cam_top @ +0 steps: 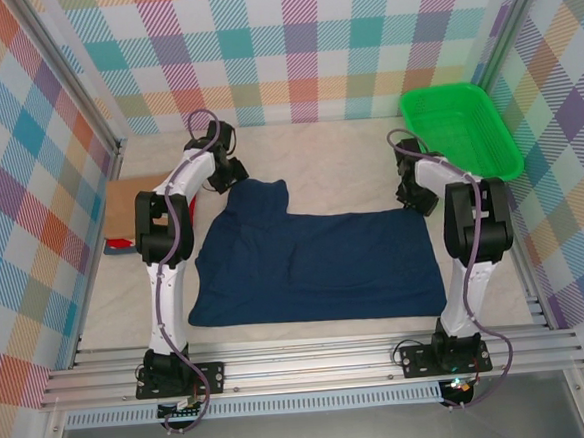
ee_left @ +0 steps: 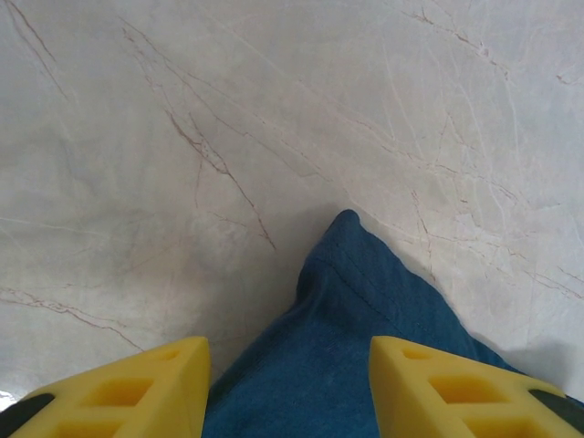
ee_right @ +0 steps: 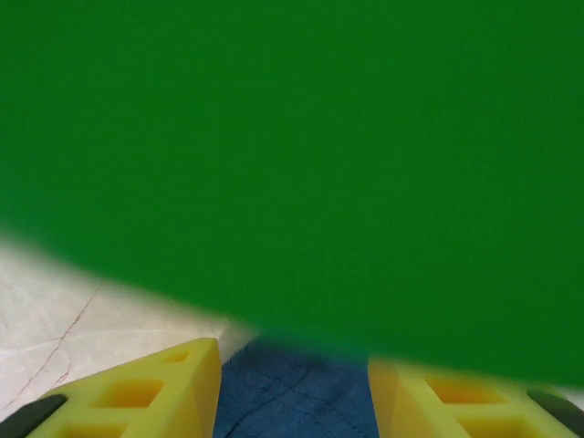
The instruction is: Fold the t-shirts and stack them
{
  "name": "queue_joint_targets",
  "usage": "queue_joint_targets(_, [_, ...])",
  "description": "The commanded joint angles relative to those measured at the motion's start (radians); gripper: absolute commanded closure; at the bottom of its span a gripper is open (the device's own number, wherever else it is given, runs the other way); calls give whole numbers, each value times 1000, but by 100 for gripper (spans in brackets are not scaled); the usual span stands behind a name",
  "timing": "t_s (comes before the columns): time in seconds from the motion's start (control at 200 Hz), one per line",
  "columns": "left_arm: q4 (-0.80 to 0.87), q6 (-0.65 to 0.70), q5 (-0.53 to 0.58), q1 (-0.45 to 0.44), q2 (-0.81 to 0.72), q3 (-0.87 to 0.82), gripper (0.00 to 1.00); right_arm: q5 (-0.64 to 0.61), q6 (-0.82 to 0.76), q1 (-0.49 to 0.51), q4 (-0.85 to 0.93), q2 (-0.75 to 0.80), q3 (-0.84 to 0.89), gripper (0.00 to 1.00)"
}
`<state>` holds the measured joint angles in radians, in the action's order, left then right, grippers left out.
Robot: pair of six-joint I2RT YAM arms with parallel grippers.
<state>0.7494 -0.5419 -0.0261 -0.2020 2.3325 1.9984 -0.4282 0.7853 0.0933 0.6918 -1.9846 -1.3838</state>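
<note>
A dark navy t-shirt [cam_top: 315, 267] lies spread on the pale table, with one part sticking out toward the back left. My left gripper [cam_top: 234, 175] is low at that back-left part. In the left wrist view its yellow fingers [ee_left: 164, 383] stand apart, open, with a pointed corner of the navy t-shirt [ee_left: 347, 301] lying between them. My right gripper [cam_top: 414, 198] is at the shirt's back-right corner. It is open too [ee_right: 294, 360], with navy cloth [ee_right: 292, 392] between its fingers. A folded tan t-shirt [cam_top: 131, 208] lies on a red one [cam_top: 121, 243] at the left wall.
A green plastic basket [cam_top: 496, 129] stands at the back right, just behind my right gripper; its wall [ee_right: 319, 164] looms blurred and very close in the right wrist view. Plaid walls close in the table on three sides. Bare marbled tabletop [ee_left: 228, 109] lies beyond the shirt corner.
</note>
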Motion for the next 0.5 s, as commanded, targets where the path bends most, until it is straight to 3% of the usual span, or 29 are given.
queue_joint_targets(0.0, [-9, 10, -8, 9, -65, 0, 51, -14, 67, 3, 143, -51, -72, 55])
queue_joint_targets(0.135, [-10, 9, -15, 8, -80, 3, 51, 9, 83, 2, 115, -62, -64, 58])
queue_joint_targets(0.33, [-2, 19, -8, 9, -97, -8, 52, 42, 125, 3, 214, -127, -145, 73])
queue_joint_targets(0.495, [-5, 19, -10, 10, -107, -10, 52, 43, 145, 3, 242, -119, -138, 72])
